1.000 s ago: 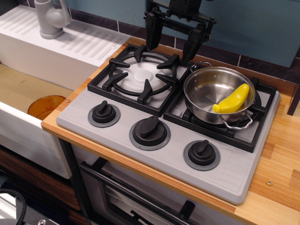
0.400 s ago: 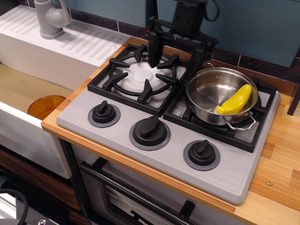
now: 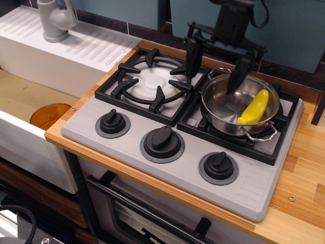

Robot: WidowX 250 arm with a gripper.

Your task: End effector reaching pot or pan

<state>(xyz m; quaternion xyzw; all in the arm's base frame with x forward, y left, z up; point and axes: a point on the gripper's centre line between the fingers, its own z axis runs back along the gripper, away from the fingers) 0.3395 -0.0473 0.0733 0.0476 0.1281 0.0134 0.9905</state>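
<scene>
The shiny steel pot (image 3: 223,109) stands on the right burner of the toy stove, with a wire loop handle at its front right and another at the back. A yellow banana (image 3: 254,107) lies inside it, leaning on the right wall. My black gripper (image 3: 213,71) hangs open over the pot's back left rim. Its left finger (image 3: 191,57) is outside the pot, between the two burners. Its right finger (image 3: 237,75) reaches down inside the pot, left of the banana. It holds nothing.
The left burner grate (image 3: 152,81) is bare. Three black knobs (image 3: 162,140) line the stove's front. A white sink (image 3: 30,96) with a grey faucet (image 3: 53,20) and an orange bowl (image 3: 48,114) is at the left. Wooden counter (image 3: 304,168) lies to the right.
The gripper has moved right and slightly forward, from behind the left burner to astride the pot's back left rim. The pot shifted slightly to the right.
</scene>
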